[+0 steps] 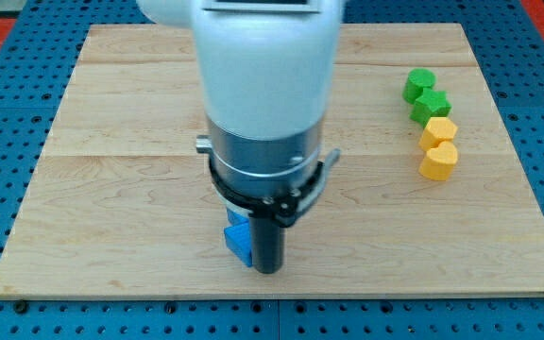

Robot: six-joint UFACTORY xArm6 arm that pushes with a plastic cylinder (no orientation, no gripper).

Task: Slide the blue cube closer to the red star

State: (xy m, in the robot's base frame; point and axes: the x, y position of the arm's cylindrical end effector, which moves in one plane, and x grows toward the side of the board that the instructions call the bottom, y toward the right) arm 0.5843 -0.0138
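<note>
Near the view's bottom edge of the wooden board (111,217), a little left of centre, the arm (263,85) is standing over its work, its white and grey body blocking much of the middle of the view. The dark rod is reaching down to the wood, and my tip (268,270) is resting just to the view's right of the blue cube (239,242), touching it or very nearly so; the cube is partly hidden behind the rod and the collar above it. There is no hand on this arm to be wide or narrow, only the plain rod, and it is holding nothing. I am not seeing any red star; if one is on the board, the arm is covering it. Far off at the view's right, well apart from the tip, four blocks are sitting in a close column: two green blocks (420,85) (432,105) above two yellow blocks (439,129) (439,161), neighbours touching or almost touching. A blue pegboard table (8,38) is surrounding the board.
</note>
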